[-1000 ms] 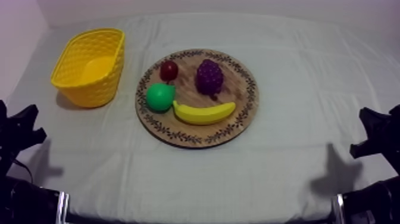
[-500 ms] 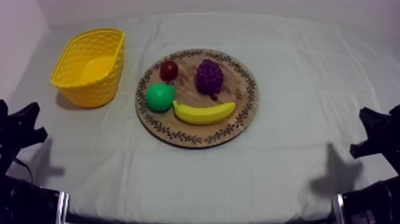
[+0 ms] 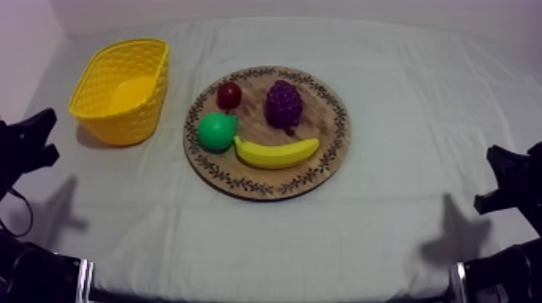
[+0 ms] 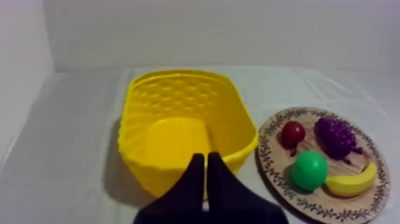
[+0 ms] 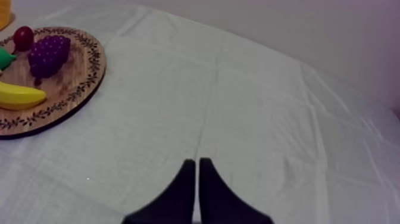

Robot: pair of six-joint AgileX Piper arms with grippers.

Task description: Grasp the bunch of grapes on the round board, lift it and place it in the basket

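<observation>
- A purple toy bunch of grapes [image 3: 284, 105] lay on the far side of a round wooden board with a patterned rim [image 3: 327, 161], mid-table, with no gripper touching it.
- An empty yellow woven basket [image 3: 139, 121] stood left of the board.
- The left gripper [image 4: 206, 173] faced the basket, fingers pressed together.
- The right gripper [image 5: 197, 179] sat well right of the board, fingers likewise together, holding nothing.
- Risk: a small red fruit [image 3: 229, 95], a green pear [image 3: 217, 131] and a yellow banana [image 3: 276, 151] crowded the grapes, so a reach could knock them, and the left arm could clip the basket.
</observation>
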